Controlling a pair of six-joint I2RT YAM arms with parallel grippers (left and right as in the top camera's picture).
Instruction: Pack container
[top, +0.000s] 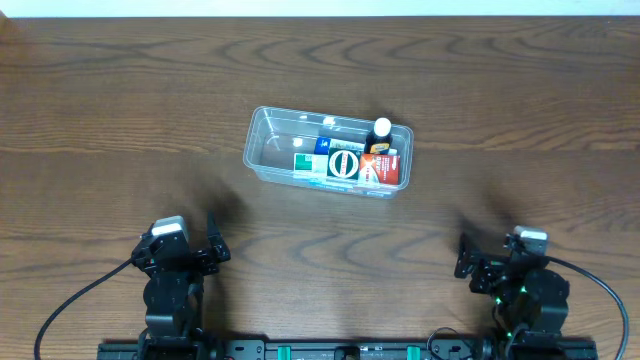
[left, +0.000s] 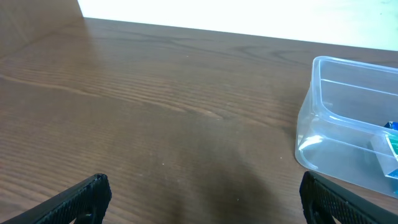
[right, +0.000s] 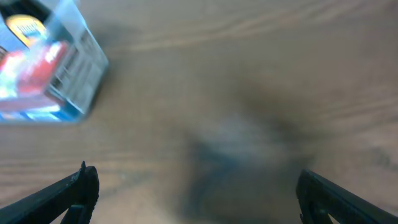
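Note:
The clear plastic container (top: 268, 143) sits on the wooden table at centre. Its right half holds several small boxes, among them a green and white one (top: 311, 165) and a red one (top: 385, 168), and a dark bottle with a white cap (top: 381, 132). Its left end is bare. The container also shows at the right edge of the left wrist view (left: 348, 134) and the top left of the right wrist view (right: 68, 74). My left gripper (left: 202, 196) is open and empty near the front left. My right gripper (right: 196, 196) is open and empty near the front right.
The wooden table (top: 120, 120) stretches around the container. A white wall edge (left: 249, 15) runs along its far side. Both arm bases and cables (top: 80, 300) sit at the front edge.

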